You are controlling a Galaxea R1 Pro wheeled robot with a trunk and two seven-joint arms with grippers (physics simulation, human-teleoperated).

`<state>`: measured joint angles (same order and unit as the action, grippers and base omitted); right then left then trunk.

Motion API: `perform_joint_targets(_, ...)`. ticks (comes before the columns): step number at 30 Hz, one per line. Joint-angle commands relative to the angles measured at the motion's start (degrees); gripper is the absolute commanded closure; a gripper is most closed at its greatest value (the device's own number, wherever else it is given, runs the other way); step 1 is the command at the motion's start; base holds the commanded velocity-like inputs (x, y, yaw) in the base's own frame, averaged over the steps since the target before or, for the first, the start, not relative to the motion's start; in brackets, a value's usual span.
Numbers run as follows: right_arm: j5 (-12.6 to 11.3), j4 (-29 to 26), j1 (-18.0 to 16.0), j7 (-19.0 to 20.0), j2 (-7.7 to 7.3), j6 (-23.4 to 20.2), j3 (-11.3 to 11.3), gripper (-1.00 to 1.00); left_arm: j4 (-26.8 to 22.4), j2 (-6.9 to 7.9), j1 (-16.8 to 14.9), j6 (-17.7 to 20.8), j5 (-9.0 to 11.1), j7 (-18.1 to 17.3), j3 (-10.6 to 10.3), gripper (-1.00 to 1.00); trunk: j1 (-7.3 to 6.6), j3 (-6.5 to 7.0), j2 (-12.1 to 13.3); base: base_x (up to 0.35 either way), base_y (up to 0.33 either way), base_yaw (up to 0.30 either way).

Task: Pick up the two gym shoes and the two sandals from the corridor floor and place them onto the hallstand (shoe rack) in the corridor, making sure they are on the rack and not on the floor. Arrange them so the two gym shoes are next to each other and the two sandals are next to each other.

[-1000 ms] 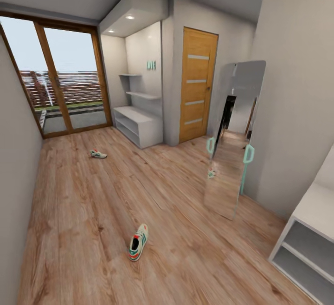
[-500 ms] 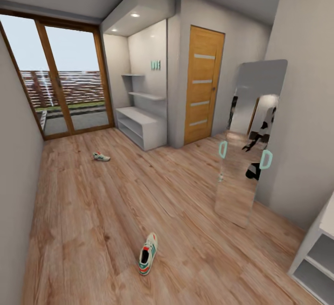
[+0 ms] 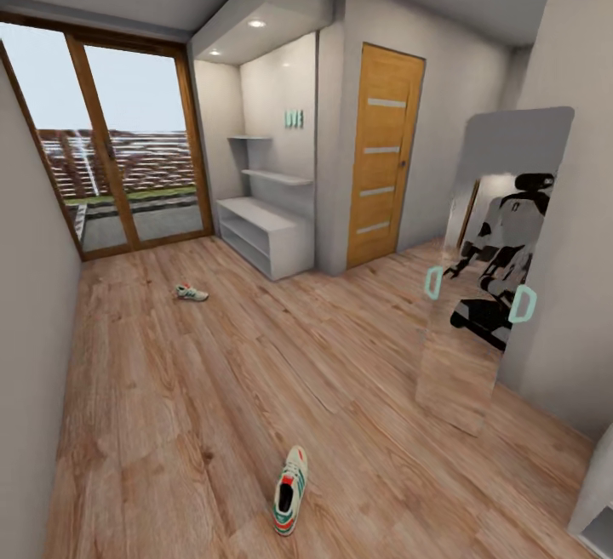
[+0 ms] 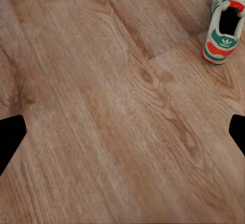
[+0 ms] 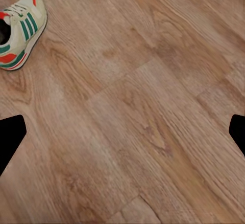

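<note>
One gym shoe (image 3: 289, 489), cream with green stripes and red-orange accents, lies on the wood-plank corridor floor (image 3: 213, 389) close in front of me. The same shoe shows in the left wrist view (image 4: 224, 22) and in the right wrist view (image 5: 20, 32), off to one side of each gripper. The other gym shoe (image 3: 191, 293) lies far off near the glass doors. The pale grey hallstand (image 3: 264, 236) stands in the far alcove, its wall shelves above it. My left gripper (image 4: 122, 134) and right gripper (image 5: 122, 134) hang open over bare planks. The sandals are out of view.
A tall leaning mirror (image 3: 489, 287) at the right wall reflects my body. A wooden door (image 3: 383, 159) stands beside the alcove. Sliding glass doors (image 3: 102, 151) close the far end. A plain white bench corner (image 3: 596, 491) shows at the lower right.
The whole head picture has shifted, so the camera has moved: the near shoe sits lower and further right, and my reflection now shows in the mirror. The shoes lie where they were.
</note>
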<state>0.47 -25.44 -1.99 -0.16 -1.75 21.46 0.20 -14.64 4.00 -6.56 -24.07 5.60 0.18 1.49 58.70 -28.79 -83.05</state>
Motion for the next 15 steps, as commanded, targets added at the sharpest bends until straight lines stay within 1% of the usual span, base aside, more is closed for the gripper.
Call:
perform_joint_targets(1,0.0,0.0,0.0,0.0,-0.01,0.2,0.0,-1.00,0.0,0.02,0.0,-0.1,0.6,-0.1,-0.2,-1.00,0.02,-0.06,0.0,0.244,0.243,0.000)
perform_joint_targets(15,0.0,0.0,0.0,0.0,-0.01,0.2,0.0,-1.00,0.1,-0.03,0.0,-0.1,0.6,-0.1,-0.2,-1.00,0.02,-0.06,0.0,0.245,0.242,0.000)
